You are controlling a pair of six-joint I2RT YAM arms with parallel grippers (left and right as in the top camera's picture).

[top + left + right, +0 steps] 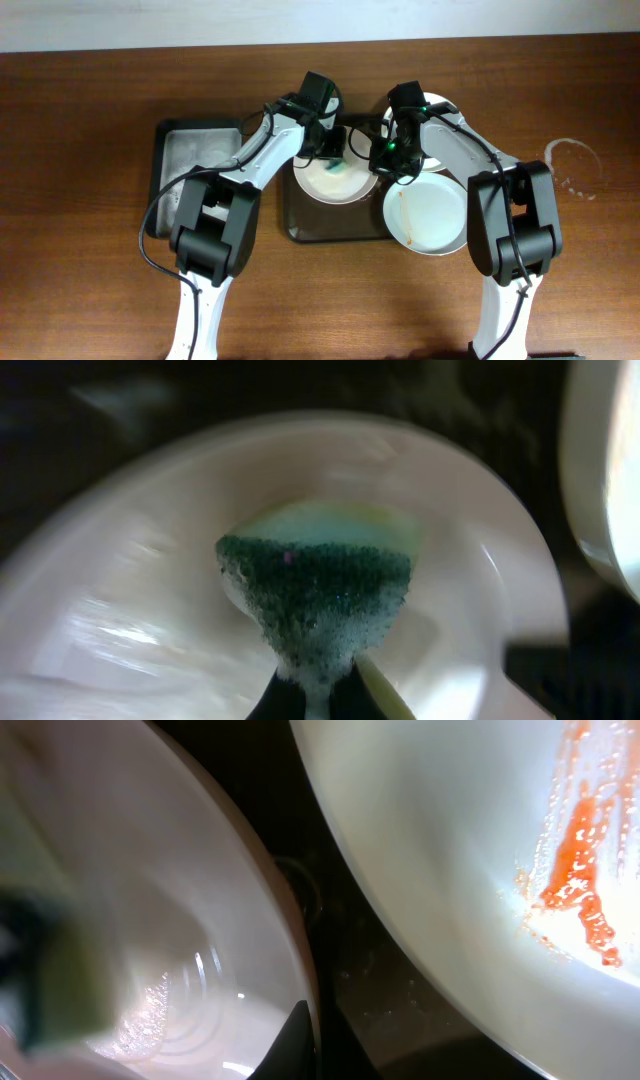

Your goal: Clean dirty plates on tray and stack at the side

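A white plate (pixel 335 178) lies on the left half of the dark tray (pixel 335 228). My left gripper (pixel 336 150) is shut on a green foamy sponge (pixel 315 600) that presses on the soapy inside of this plate (pixel 120 620). My right gripper (pixel 384 160) is shut on the same plate's right rim (pixel 300 970), one finger inside the plate. A second plate (pixel 425 212) with an orange smear (pixel 580 870) rests on the tray's right end. A third plate (pixel 435 140) lies behind, mostly hidden under the right arm.
A smaller dark tray (pixel 195 160) with a grey soapy inside sits to the left of the big tray. A dried water ring (pixel 575 165) marks the wooden table at the right. Both arms cross over the back of the tray.
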